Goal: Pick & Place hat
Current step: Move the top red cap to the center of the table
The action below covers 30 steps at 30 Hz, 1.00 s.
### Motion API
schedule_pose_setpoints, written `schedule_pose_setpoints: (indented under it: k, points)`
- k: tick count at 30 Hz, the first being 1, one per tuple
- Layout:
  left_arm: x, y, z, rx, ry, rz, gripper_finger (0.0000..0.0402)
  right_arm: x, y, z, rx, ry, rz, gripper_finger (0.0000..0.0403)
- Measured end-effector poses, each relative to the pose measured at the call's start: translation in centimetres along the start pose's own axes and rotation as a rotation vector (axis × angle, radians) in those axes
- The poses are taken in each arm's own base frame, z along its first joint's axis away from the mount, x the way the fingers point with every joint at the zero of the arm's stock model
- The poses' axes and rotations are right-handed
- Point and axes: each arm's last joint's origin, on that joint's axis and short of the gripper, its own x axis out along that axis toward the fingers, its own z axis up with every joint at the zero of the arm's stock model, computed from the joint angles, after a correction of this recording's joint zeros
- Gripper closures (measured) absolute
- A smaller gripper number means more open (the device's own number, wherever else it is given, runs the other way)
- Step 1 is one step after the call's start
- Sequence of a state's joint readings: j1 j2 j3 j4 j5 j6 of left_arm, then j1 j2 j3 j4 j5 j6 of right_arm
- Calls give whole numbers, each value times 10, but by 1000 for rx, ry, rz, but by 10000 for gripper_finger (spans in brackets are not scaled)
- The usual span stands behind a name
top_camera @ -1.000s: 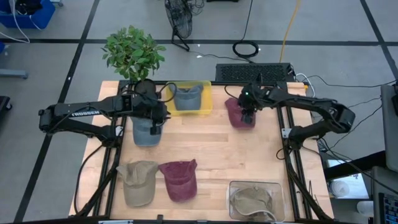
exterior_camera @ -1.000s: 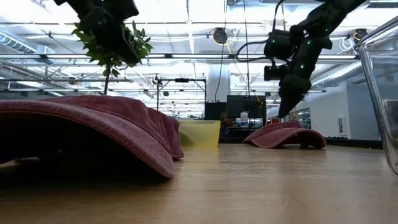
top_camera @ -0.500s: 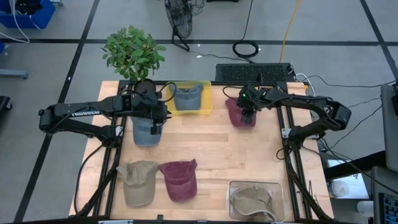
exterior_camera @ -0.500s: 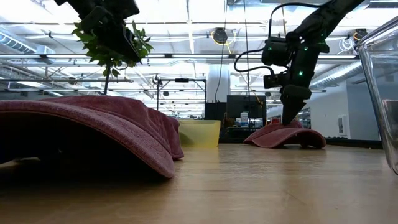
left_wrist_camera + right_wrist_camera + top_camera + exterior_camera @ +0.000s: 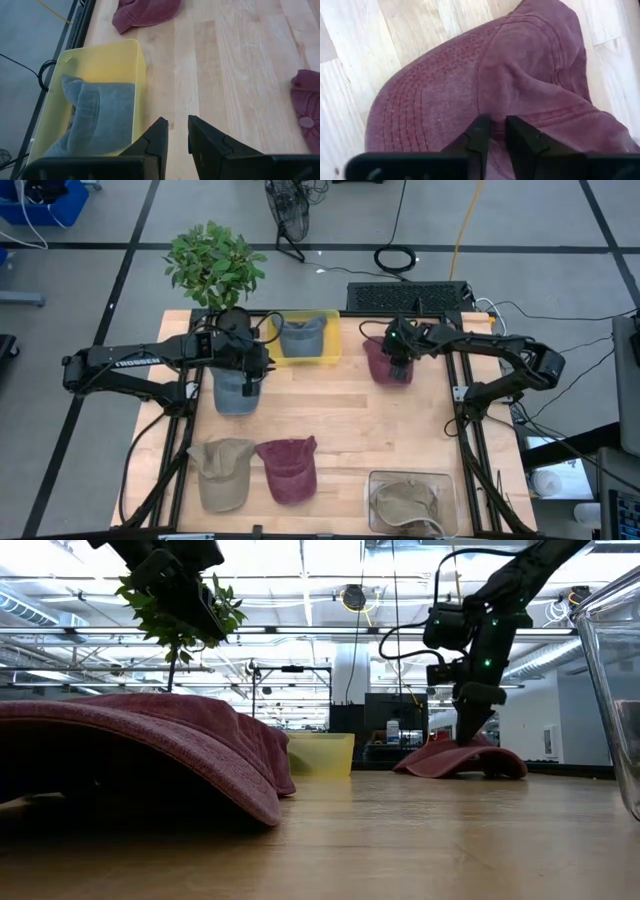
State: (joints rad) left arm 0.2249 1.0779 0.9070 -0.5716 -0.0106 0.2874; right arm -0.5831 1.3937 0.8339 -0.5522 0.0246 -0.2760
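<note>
At the near edge of the bench (image 5: 330, 415), a clear bin (image 5: 411, 501) holds an olive cap (image 5: 405, 502). Beside it to the left lie a maroon cap (image 5: 287, 468) and a tan cap (image 5: 221, 473), side by side on the bare wood. In the low view the maroon one fills the foreground.

Farther back on the left, a blue-grey cap (image 5: 235, 394) lies on the bench under the left tool (image 5: 250, 383). This tool hovers above the cap with nothing in it, its 2 fingers (image 5: 156, 140) showing a narrow gap in the left wrist view.

On the right side, at about the same depth, the right tool (image 5: 399, 365) is down on a second maroon hat (image 5: 386, 362), which lies on the wood. Its 2 fingers (image 5: 479, 131) press into the crown and pinch a fold of fabric between them. The hat is still resting on the bench in the low view.

At the far edge, between the 2 arms, a yellow bin (image 5: 302, 356) holds a grey-blue cap (image 5: 301, 334). Beyond the bench's back left corner stands a green plant (image 5: 213, 266), and a dark box with a mesh top stands behind the back right edge.
</note>
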Motion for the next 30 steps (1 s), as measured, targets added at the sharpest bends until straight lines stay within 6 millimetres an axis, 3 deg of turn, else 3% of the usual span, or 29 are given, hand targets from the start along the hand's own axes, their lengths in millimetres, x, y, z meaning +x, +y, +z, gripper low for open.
schedule_pose_setpoints:
  k: [5,13,24,30]
  points:
    - [0,0,0,0,0,0,321,2,1,-2,-2,-7,-2,393]
    - [0,0,0,0,0,0,321,-3,1,0,-2,-39,-10,397]
    - [0,1,0,6,6,18,321,-46,20,11,-33,-312,-38,400]
    - [0,1,0,6,10,34,321,-58,34,22,-76,-389,-112,400]
